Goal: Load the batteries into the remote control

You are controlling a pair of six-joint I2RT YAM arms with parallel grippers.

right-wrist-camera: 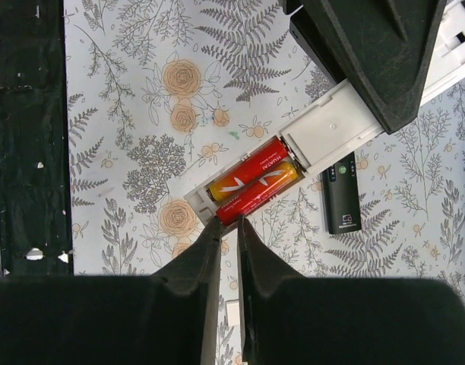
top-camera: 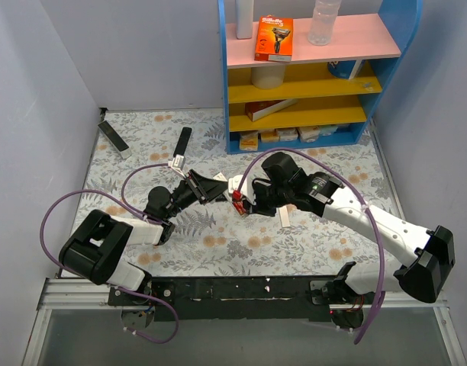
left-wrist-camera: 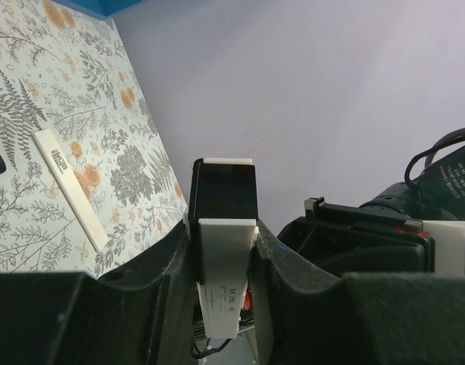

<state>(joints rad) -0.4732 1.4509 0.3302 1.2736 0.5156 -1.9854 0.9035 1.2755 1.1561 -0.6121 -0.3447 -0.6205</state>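
Observation:
My left gripper (top-camera: 210, 187) is shut on the white remote control (top-camera: 235, 184) and holds it above the table; in the left wrist view the remote (left-wrist-camera: 226, 243) sits between the jaws (left-wrist-camera: 225, 262). Its back is open. The right wrist view shows the two red batteries (right-wrist-camera: 257, 181) lying side by side in the remote's (right-wrist-camera: 331, 129) compartment. My right gripper (right-wrist-camera: 229, 224) is shut to a thin slit and holds nothing; its tips sit at the end of the nearer battery. The white back cover (left-wrist-camera: 69, 186) lies on the table.
A small black remote (right-wrist-camera: 343, 194) lies on the table under the held remote. Two more black remotes (top-camera: 183, 142) (top-camera: 114, 138) lie at the back left. A blue shelf unit (top-camera: 310, 76) with boxes and bottles stands at the back right.

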